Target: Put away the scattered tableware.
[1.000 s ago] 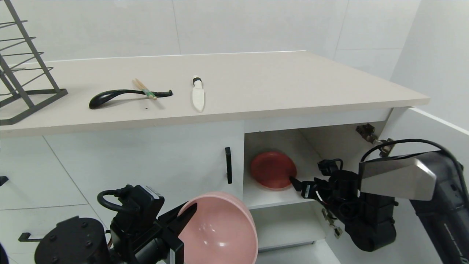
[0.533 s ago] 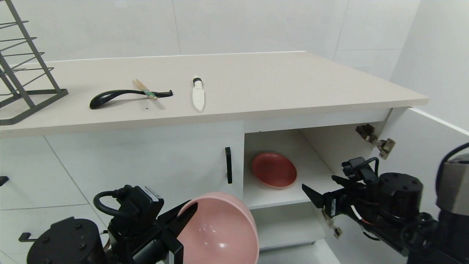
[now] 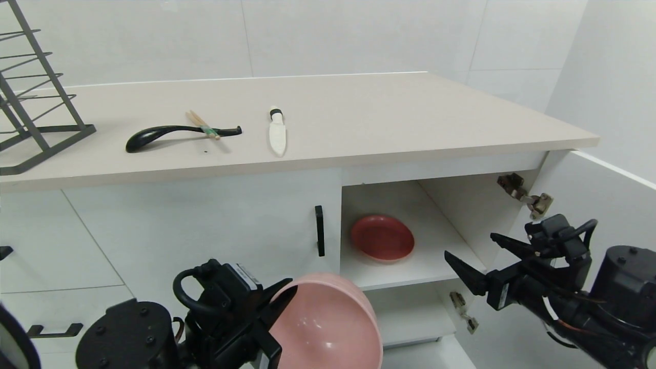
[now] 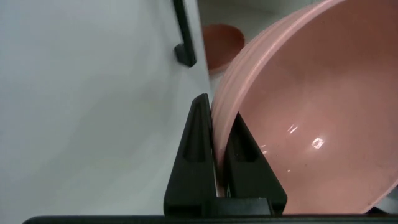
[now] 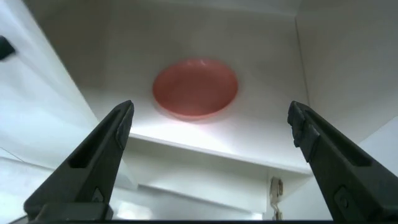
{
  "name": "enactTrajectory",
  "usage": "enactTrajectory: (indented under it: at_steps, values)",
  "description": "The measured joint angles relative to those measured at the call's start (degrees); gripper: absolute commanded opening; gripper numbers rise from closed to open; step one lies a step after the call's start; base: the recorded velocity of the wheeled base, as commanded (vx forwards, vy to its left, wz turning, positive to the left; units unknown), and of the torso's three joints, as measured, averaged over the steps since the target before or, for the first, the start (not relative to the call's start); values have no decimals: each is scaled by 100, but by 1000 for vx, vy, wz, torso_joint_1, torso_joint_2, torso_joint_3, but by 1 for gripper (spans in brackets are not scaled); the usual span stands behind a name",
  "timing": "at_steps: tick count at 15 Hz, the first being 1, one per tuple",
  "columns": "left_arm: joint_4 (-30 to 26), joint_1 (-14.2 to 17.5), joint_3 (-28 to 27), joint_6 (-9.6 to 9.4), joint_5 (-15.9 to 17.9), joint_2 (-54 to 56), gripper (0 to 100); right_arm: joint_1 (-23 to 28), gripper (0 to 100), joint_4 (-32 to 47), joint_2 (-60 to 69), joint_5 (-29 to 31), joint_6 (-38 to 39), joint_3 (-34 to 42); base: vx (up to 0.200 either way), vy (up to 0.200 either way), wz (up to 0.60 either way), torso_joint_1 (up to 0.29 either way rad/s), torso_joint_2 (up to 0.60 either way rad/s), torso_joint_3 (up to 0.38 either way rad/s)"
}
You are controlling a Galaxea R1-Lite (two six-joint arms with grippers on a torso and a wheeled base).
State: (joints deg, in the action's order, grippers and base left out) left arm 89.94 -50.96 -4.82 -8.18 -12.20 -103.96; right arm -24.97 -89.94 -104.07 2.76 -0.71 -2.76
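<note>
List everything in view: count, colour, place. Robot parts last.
bowl: one, pink, held at its rim by the left end effector, below counter height
plate: one, red, on the upper shelf of the open cabinet
spoon: one, black, on the countertop
chopsticks: one pair, wooden, lying across the spoon's handle
knife: one, cream with a black band, on the countertop right of the spoon
rack: one, dark grey, at the countertop's left end
door handle: one, black, on the shut cabinet door
left end effector: shut on the bowl
right end effector: open, empty, before the open cabinet
</note>
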Motion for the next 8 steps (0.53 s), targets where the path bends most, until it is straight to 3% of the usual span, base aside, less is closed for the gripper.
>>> enactTrajectory:
  at_steps: [4, 8]
  values:
    - [-2, -347, -271, 4, -16, -246, 0, -77, 100, 2, 341, -9, -396, 202, 0, 0, 0, 0, 0, 0]
    - [0, -581, -918, -16, -17, -803, 0, -77, 100, 0, 573, -11, -418, 245, 0, 0, 0, 0, 0, 0]
